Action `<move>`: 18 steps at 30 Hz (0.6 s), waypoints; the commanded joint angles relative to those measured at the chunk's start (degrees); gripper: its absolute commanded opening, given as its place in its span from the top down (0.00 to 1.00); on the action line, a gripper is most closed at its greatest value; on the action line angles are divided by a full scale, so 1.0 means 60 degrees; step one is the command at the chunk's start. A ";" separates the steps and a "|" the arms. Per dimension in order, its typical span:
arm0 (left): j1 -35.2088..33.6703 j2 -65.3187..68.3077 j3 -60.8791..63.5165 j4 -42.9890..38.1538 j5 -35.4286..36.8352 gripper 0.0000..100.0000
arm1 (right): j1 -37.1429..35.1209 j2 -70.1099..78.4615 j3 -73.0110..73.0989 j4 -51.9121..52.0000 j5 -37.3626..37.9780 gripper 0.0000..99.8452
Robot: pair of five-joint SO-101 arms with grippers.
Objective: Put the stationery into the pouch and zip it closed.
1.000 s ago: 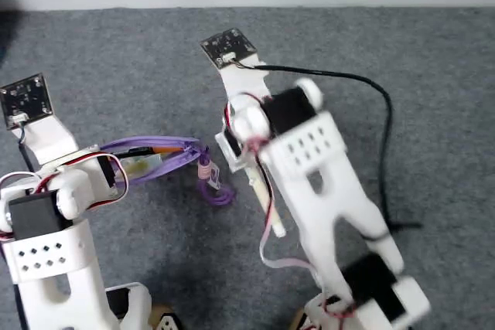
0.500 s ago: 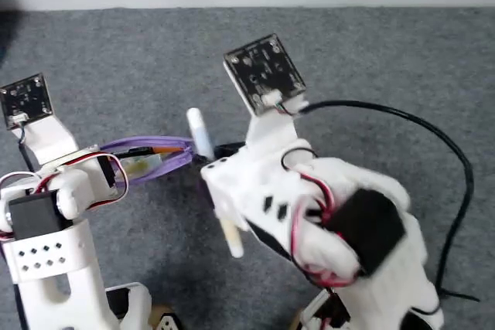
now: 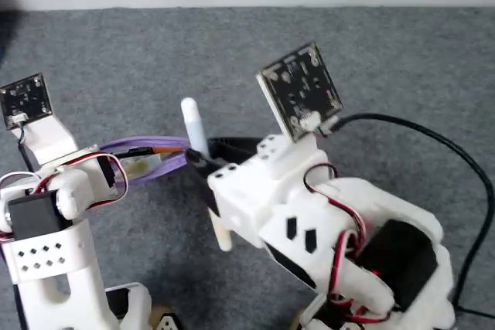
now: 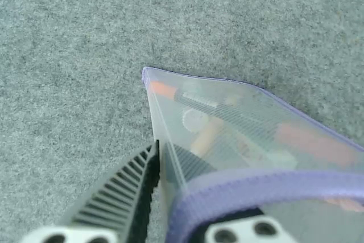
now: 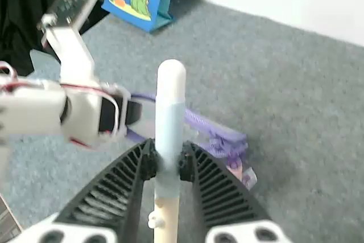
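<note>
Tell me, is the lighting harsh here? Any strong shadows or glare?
High view: even light on the grey carpet, no hard-edged shadows. Left wrist view: no glare on the clear pouch, so the stationery inside shows through. Right wrist view: the white pen in the right gripper is brightly lit, without glare.

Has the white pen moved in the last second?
Yes. The white pen, in the right gripper, rose higher above the carpet.
</note>
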State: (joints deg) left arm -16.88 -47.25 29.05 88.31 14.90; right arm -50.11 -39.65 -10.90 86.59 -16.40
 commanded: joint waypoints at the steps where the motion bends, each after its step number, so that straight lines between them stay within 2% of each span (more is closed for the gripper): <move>1: -0.0073 -0.0044 -0.0125 -0.0293 0.0059 0.99 | -0.0081 -0.1223 0.1407 -0.0681 -0.0088 0.99; 3: -0.0073 -0.0059 -0.0125 -0.0293 0.0059 0.99 | -0.0081 -0.1985 0.2579 -0.1810 -0.0029 0.99; 8: -0.0073 -0.0059 -0.0125 -0.0293 0.0059 0.99 | -0.0081 -0.3216 0.5245 -0.5722 0.1026 0.99; 14: -0.0073 -0.0059 -0.0125 -0.0293 0.0059 0.99 | -0.0139 -0.3275 0.6549 -0.8989 0.2227 0.99; 18: -0.0073 0.0000 -0.0125 -0.0293 0.0073 0.99 | -0.0139 -0.2835 0.6960 -1.0557 0.2681 0.99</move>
State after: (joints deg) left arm -16.88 -47.25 29.05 88.31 14.90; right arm -50.11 -58.02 30.95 30.15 -2.33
